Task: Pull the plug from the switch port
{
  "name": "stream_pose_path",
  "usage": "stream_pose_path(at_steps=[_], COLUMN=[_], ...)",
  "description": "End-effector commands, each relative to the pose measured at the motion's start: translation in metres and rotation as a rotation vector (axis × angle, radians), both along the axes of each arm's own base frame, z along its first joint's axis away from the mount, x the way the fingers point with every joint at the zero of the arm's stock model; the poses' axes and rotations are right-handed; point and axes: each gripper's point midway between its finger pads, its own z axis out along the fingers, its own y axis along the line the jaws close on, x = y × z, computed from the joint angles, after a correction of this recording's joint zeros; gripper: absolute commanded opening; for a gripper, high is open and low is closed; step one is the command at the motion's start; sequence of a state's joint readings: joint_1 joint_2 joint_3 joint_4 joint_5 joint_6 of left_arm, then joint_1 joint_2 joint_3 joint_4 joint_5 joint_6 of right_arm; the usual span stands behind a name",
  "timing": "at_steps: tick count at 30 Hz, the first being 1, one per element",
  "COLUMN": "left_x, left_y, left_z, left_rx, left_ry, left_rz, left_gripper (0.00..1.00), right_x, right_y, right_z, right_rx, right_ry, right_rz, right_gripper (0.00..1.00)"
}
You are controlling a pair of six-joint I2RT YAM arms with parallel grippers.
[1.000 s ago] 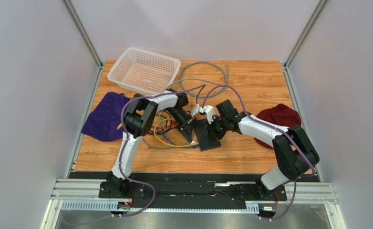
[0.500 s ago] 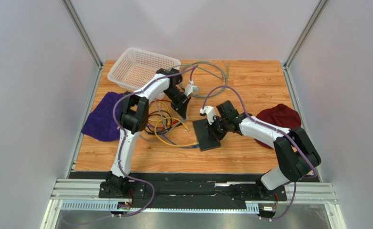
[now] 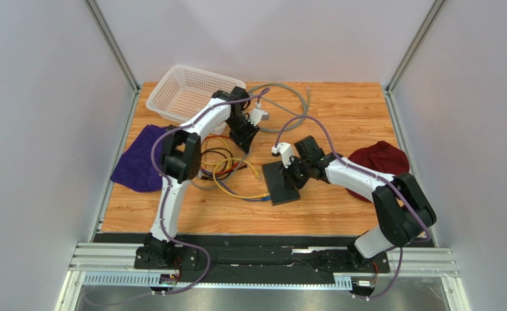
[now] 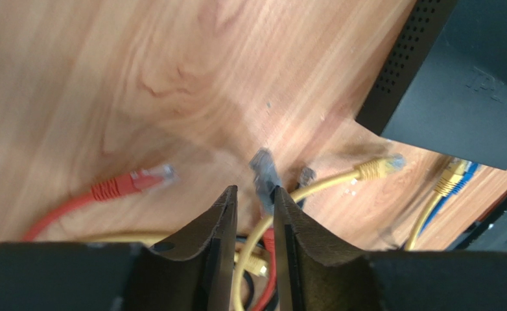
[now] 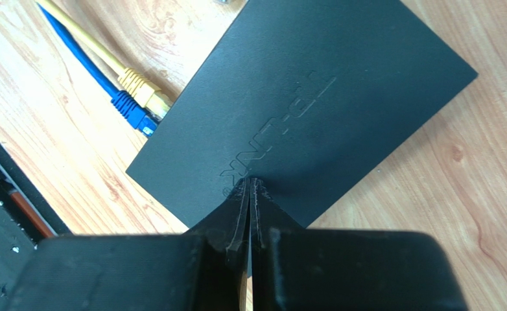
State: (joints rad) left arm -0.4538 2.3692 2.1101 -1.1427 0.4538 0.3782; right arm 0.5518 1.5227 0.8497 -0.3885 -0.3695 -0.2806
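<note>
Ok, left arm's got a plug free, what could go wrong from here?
1. The gray plug sits only at the left gripper's tips; it may slip out.
2. The right gripper merely presses shut tips on the switch; the tangled cables could drag it, with the yellow plug and blue plug plugged in.

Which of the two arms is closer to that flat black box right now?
Right. Its closed fingers press on the switch. The left fingers, letting go of a grey plug, hang farther back, between the switch and the white basket.
</note>
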Motion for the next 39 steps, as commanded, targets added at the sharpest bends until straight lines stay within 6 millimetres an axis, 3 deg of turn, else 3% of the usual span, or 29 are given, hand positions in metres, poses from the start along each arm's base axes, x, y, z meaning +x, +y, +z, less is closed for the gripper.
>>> stream_pose_path(at_steps=[1,2,4,5,8,9,11,12,14,15,22,24,29,39], left_x=[-0.010,-0.016,-0.032,-0.036,-0.059,-0.072,-0.111,-0.126,-0.150,-0.158,-0.157,-0.167,-0.160,-0.158], left_y=[-0.017,-0.019,-0.021,-0.024,-0.025,-0.025,-0.038,-0.038,-0.045,-0.045,-0.065,-0.067,-0.069,-0.075], left_z=[0.077,0.092,0.089,0.098,0.090,0.084,0.096,0.092,0.095,0.086,0.041,0.030,0.004,-0.014], left_rx=[-0.071,-0.097,-0.110,-0.140,-0.159,-0.177,-0.313,-0.351,-0.436,-0.433,-0.460,-0.460,-0.403,-0.373], left_ry=[-0.160,-0.180,-0.150,-0.160,-0.094,-0.053,0.082,0.119,0.197,0.236,0.300,0.348,0.328,0.346], left_rz=[0.027,0.016,0.003,0.003,-0.003,-0.045,-0.153,-0.208,-0.272,-0.269,-0.152,-0.146,-0.145,-0.142], left_gripper=[0.40,0.41,0.43,0.44,0.45,0.45,0.45,0.45,0.45,0.45,0.45,0.45,0.45,0.45], right_x=[0.015,0.015,0.014,0.014,0.010,0.009,0.005,0.003,0.000,-0.002,-0.011,-0.013,-0.018,-0.018], right_y=[-0.005,-0.006,-0.006,-0.006,-0.006,-0.006,-0.007,-0.008,-0.009,-0.010,-0.016,-0.019,-0.021,-0.022], right_z=[0.006,0.006,0.005,0.005,0.005,0.004,0.003,0.002,0.001,0.001,-0.004,-0.006,-0.010,-0.014], right_rx=[-0.010,-0.011,-0.011,-0.012,-0.005,-0.001,0.002,0.002,0.000,0.000,-0.008,-0.011,-0.020,-0.028], right_ry=[-0.047,-0.045,-0.040,-0.042,-0.035,-0.026,-0.016,-0.007,-0.001,0.000,0.008,0.009,0.016,0.022], right_rz=[-0.048,-0.051,-0.048,-0.049,-0.050,-0.054,-0.057,-0.056,-0.056,-0.056,-0.057,-0.065,-0.064,-0.057], right_gripper=[0.03,0.03,0.03,0.03,0.03,0.03,0.04,0.04,0.04,0.04,0.04,0.04,0.04,0.04])
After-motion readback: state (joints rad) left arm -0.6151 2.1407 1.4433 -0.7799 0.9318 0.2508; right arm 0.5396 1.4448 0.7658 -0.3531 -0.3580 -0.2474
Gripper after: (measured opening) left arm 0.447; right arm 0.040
